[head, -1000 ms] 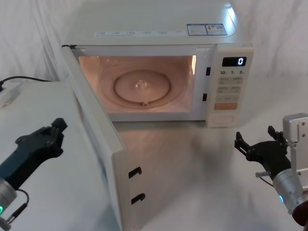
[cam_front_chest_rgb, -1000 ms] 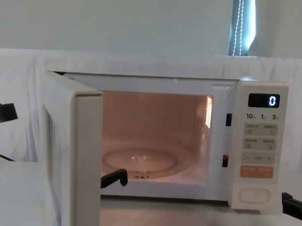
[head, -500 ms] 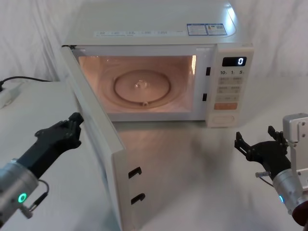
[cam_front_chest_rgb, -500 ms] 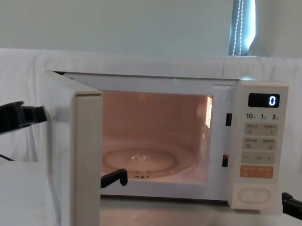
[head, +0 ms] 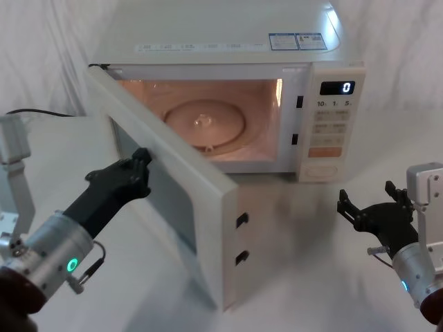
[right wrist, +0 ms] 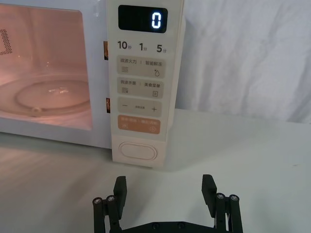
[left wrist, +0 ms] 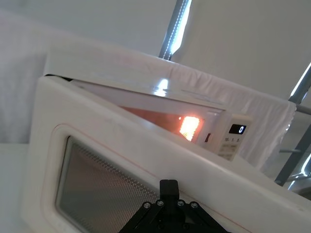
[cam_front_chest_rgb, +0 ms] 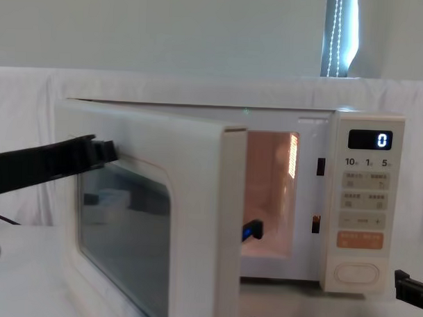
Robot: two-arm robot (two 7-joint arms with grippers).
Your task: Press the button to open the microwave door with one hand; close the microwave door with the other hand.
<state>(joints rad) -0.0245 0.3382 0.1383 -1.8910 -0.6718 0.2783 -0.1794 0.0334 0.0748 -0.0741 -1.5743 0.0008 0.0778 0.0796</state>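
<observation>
Item: the microwave door (head: 173, 187), a stiff cream panel with a dark window, hinged at the oven's left edge and standing about half open, its free edge swung out toward you over the desk (head: 304, 235). You should expect it to turn lightly on its hinge and to need a firm last push for the latches to catch; the glazed window is the weaker part, so you would do better to press on the cream frame near the free edge than on the glass. Left gripper (head: 138, 169): its fingers rest against the door's outer face by the window; whether they are parted or together you cannot tell. Right gripper (right wrist: 165, 189): parked low on the right, fingers spread wide and holding nothing, facing the button (right wrist: 139, 150) but well short of it.
</observation>
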